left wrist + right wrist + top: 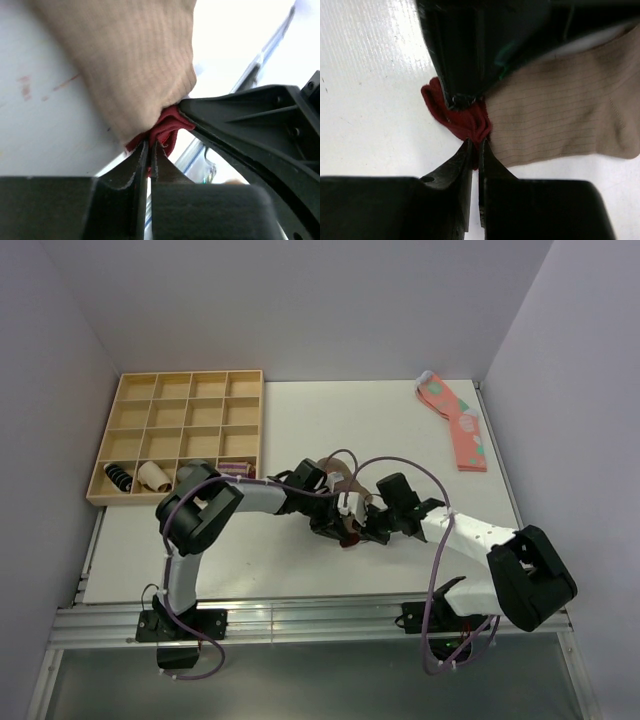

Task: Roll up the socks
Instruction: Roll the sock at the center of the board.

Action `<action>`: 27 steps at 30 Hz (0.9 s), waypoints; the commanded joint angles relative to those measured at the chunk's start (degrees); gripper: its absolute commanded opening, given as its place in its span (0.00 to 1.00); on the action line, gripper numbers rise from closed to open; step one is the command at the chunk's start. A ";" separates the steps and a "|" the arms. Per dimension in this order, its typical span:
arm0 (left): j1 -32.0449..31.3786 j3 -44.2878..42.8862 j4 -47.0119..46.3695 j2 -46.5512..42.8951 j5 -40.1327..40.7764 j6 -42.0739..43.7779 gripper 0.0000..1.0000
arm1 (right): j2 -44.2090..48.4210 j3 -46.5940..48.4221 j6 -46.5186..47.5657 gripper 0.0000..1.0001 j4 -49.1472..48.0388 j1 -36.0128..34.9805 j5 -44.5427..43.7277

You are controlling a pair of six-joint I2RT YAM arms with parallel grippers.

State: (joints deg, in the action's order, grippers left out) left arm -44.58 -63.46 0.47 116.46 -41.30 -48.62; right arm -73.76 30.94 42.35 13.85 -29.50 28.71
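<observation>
From the top camera, the two arms meet a little in front of the middle of the white table. The left gripper and the right gripper stand tip to tip, and between them a small dark red bit of the sock shows, with part of its tan body beyond them. The sock's length and direction cannot be read here. A wooden tray lies at the far left corner. A coral-pink sock lies at the far right, well apart from the grippers.

In the left wrist camera, the sock has its tan ribbed body running from the upper left down to the centre. Its long axis is a diagonal, and the bunched red cuff is at the lower end. The left gripper is almost fully closed, with red cloth pinched in the thin slit between its fingers. The right gripper touches the cuff from the right.

In the right wrist camera, the sock lies flat on the table. Its long axis goes sideways, with the tan body to the right and the cuff pointing left. The right gripper is closed on the lower edge of the cuff. The left gripper presses on the cuff from above.
</observation>
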 commanded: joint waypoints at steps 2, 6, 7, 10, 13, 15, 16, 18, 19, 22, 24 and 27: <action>-1.99 3.16 -2.23 -4.84 16.48 -3.85 0.11 | -2.00 2.54 -2.88 0.00 4.69 3.47 -0.16; -3.85 5.45 -5.73 -7.30 21.94 -6.74 0.22 | -3.50 4.65 -3.15 0.00 7.07 6.73 2.14; -4.02 5.98 -7.83 -7.57 22.75 -7.01 0.22 | -4.54 5.70 -3.32 0.00 8.20 7.25 2.23; -4.38 8.09 -11.35 -9.58 25.30 -7.98 0.30 | -5.96 7.46 -2.97 0.00 10.32 7.87 3.81; -4.90 9.06 -13.57 -10.73 28.54 -8.16 0.36 | -6.84 7.73 -3.06 0.00 10.06 8.49 3.72; -4.99 8.79 -13.12 -11.17 30.57 -7.63 0.38 | -7.45 7.82 -2.71 0.00 10.32 8.49 4.16; -4.99 8.79 -12.95 -11.26 32.49 -7.46 0.40 | -7.63 8.00 -2.80 0.00 10.32 8.58 4.16; -4.99 7.83 -11.99 -11.17 34.00 -6.41 0.43 | -7.72 8.17 -3.15 0.00 10.32 8.66 4.07; -4.99 7.48 -12.07 -10.65 35.83 -6.05 0.44 | -7.72 8.09 -3.15 0.00 10.32 8.67 4.25; -4.82 6.69 -13.13 -9.15 37.95 -6.22 0.47 | -7.98 8.52 -3.41 0.00 10.67 8.67 4.60; -4.73 5.55 -13.56 -8.19 39.72 -6.14 0.51 | -8.07 8.79 -3.41 0.00 11.03 8.58 4.86; -4.91 2.47 -11.37 -5.38 43.91 -6.14 0.50 | -8.07 8.96 -3.24 0.00 11.29 8.67 5.22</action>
State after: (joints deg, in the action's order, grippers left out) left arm -49.32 -57.60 -11.46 108.66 -3.99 -56.18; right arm -81.10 38.11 39.44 22.92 -21.32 33.36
